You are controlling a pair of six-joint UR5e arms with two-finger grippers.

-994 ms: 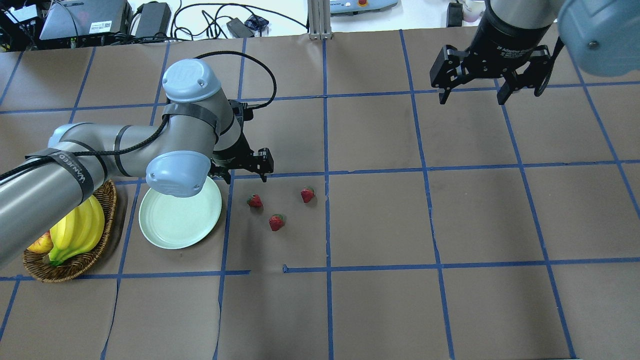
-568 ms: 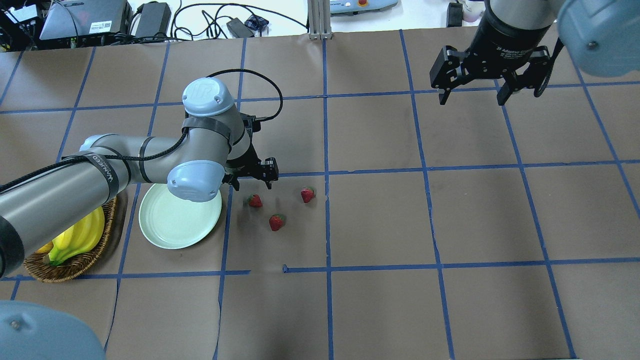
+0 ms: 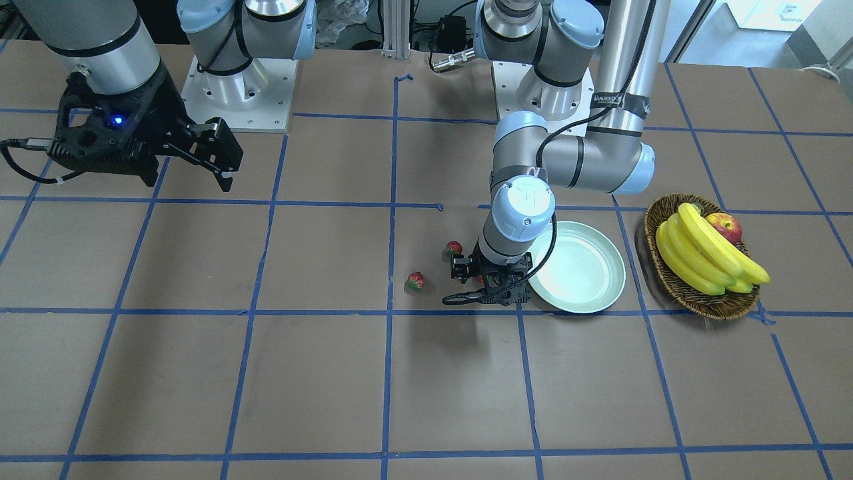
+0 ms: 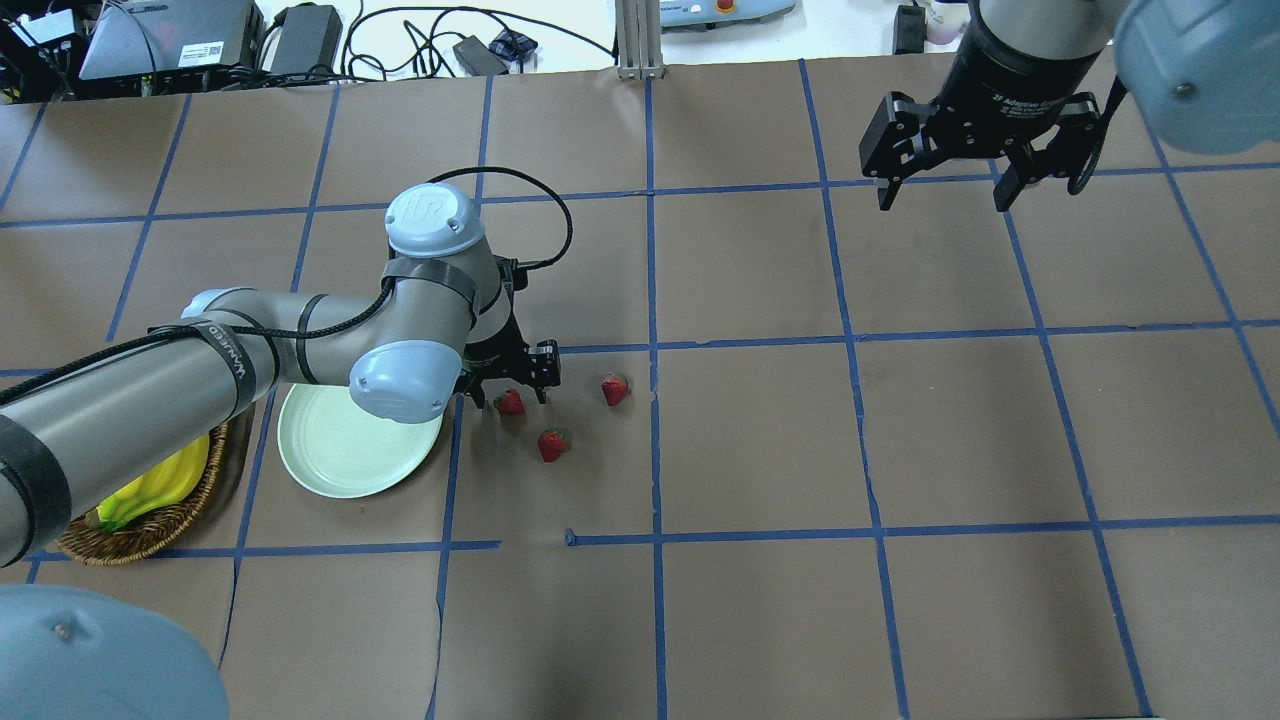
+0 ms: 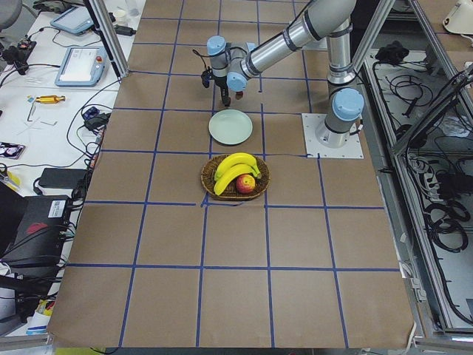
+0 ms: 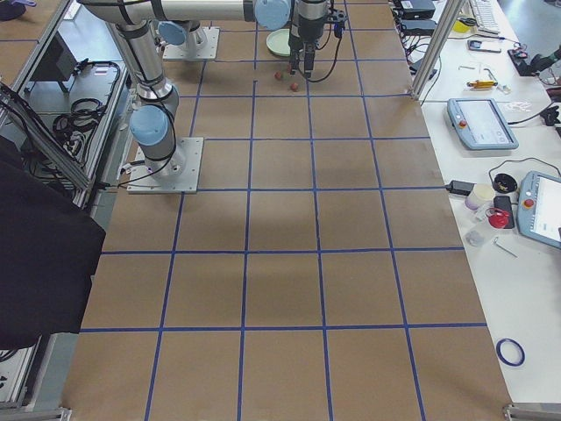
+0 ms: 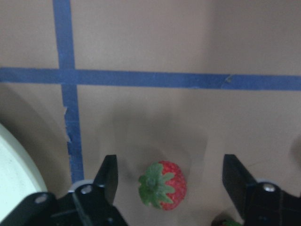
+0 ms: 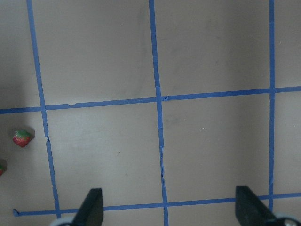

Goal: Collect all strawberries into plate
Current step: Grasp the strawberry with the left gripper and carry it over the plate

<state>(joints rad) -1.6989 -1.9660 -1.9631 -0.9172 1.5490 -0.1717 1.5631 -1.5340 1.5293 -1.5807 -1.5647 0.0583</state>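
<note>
On the tabletop (image 4: 760, 430) in front of me I count three strawberries (image 4: 509, 402) (image 4: 552, 444) (image 4: 614, 389), one plate (image 4: 340, 462), one wicker basket (image 4: 150, 530), one bunch of bananas (image 3: 693, 253) and one apple (image 3: 725, 227). All three strawberries lie on the brown paper outside the plate. In the overhead view they form a loose cluster to its right, each apart from the others. The plate sits between them and the basket, which holds the bananas and the apple.

My left tool (image 4: 511, 388) is down low over the strawberry closest to the plate. Its fingers (image 7: 109, 172) are spread wide, with the berry between them and touching neither. The berry's green leafy top faces my wrist camera, and the plate's rim shows in that view's lower left corner. My right tool (image 4: 944, 200) hangs raised over the far right of the tabletop, well apart from the fruit. Its fingers are spread with only bare paper below them.

The surface is brown paper marked into large squares by blue tape (image 4: 655, 450), which is frayed in a few spots. My two arms stand on white base plates (image 3: 233, 93). Beyond the far edge is a white bench with a laptop (image 4: 170, 40), power bricks and loose black cables. The side views show handheld screens on it and cable racks behind my bases.
</note>
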